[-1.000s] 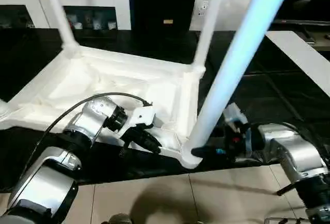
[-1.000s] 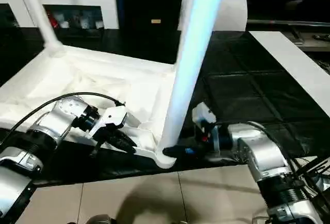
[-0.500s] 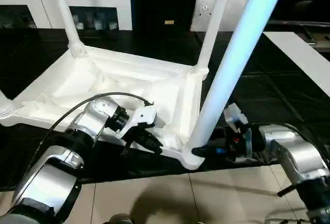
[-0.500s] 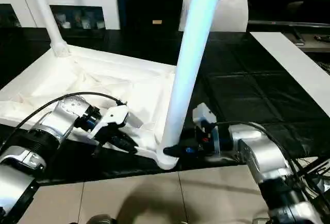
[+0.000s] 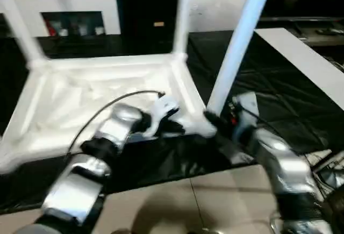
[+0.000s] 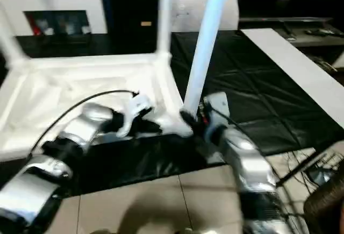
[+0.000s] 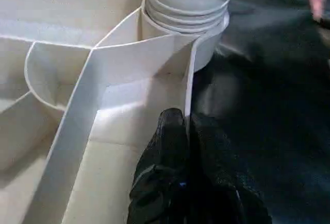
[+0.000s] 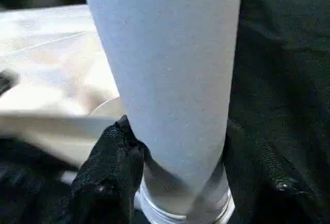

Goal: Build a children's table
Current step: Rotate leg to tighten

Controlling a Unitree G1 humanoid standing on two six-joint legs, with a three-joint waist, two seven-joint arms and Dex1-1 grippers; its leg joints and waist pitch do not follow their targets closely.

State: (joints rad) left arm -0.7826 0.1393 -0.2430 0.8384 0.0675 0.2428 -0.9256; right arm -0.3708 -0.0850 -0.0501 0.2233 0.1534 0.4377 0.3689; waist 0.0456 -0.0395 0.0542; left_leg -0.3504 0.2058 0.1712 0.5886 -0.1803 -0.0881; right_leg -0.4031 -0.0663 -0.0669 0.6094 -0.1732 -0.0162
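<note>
Four legs stand in the upside-down tabletop (image 5: 80,91). The right gripper (image 8: 170,172) hugs the nearest leg (image 5: 236,45); the left gripper (image 7: 186,131) pinches the rim beside it.

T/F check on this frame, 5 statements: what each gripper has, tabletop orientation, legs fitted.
1. The tabletop lies ribbed underside up. True.
2. The left gripper is shut on the tabletop's rim wall. True.
3. The right gripper hangs free above the black mat. False: its fingers sit on either side of the near leg, low down by its corner socket.
4. No legs stand in the tabletop yet. False: four legs stand upright in corner sockets.
5. The tabletop lies on the black mat. True.
</note>
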